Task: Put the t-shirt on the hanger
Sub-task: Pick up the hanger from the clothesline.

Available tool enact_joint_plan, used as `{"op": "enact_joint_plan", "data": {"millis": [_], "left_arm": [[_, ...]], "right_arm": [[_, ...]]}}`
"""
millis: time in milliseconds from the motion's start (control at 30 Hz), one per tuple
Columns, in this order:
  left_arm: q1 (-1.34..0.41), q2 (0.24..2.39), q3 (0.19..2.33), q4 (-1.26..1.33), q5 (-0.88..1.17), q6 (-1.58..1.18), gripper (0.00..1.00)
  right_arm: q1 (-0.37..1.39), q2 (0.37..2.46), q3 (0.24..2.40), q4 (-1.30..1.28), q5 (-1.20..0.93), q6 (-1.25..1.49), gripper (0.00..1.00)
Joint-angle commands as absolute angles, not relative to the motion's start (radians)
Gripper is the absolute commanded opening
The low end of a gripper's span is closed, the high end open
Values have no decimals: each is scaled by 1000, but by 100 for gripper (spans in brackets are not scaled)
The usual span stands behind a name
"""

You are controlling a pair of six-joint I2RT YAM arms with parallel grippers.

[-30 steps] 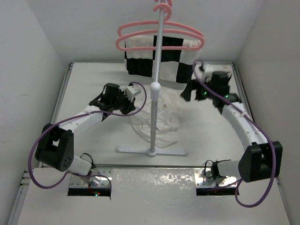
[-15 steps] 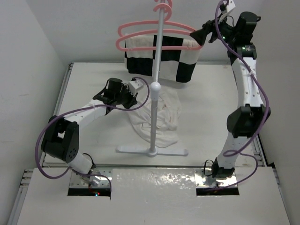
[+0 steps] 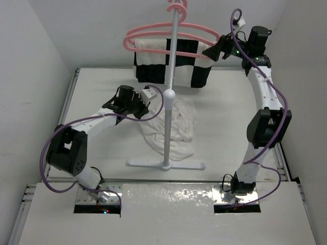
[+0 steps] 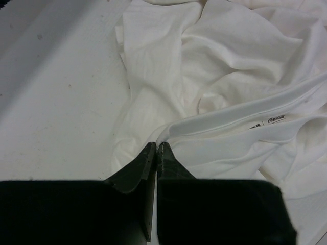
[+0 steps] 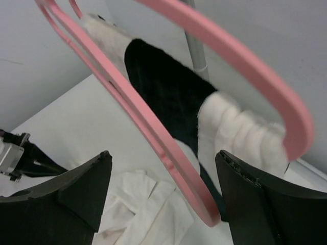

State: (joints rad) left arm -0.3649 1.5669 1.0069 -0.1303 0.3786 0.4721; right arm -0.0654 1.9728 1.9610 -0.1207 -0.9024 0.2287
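Observation:
The white t-shirt lies crumpled on the table round the foot of the rack pole. My left gripper is low at the pile's left edge. In the left wrist view its tips are shut on a fold of the t-shirt by the neck hem. My right gripper is raised to the right end of the pink hangers. It is open, with the end of the nearer pink hanger between its fingers and touching neither. The t-shirt shows far below.
A twin pink hanger carries the black-and-white checkered cloth, which hangs close behind the right gripper's fingers. The rack's flat base sits in front of the t-shirt. White walls enclose the table on the left, right and back.
My right arm rose further up to the right end of the hangers, and its jaws have narrowed a little. The hangers swung slightly left. The left gripper stayed shut at the t-shirt.

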Motion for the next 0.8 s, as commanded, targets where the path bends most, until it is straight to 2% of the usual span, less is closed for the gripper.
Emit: {"op": "enact_joint_plan", "data": {"millis": [0,100,233,300,367,533,767], "left_arm": [[-357,1545,1008,-90,368,494,0],[-357,1543,1003,-89,365,497,0],[-357,1543,1003,-83,365,497,0],[-357,1542,1005,-78,361,500,0],[-357,1542,1006,-75,357,503,0],[-357,1537,1008,-74,345,512,0],[-356,1529,1002,-80,328,529,0]], "right_arm": [[-71,1867,1915,-126,-928,164,81],[-71,1842,1891,-156,-914,141,80],[-69,1841,1881,-134,-923,164,67],[-66,1868,1888,-98,-956,221,55],[-57,1902,1934,-49,-1008,284,50],[-11,2022,2101,-63,-1038,296,49],[40,2098,2172,-41,-1049,322,47]]}}
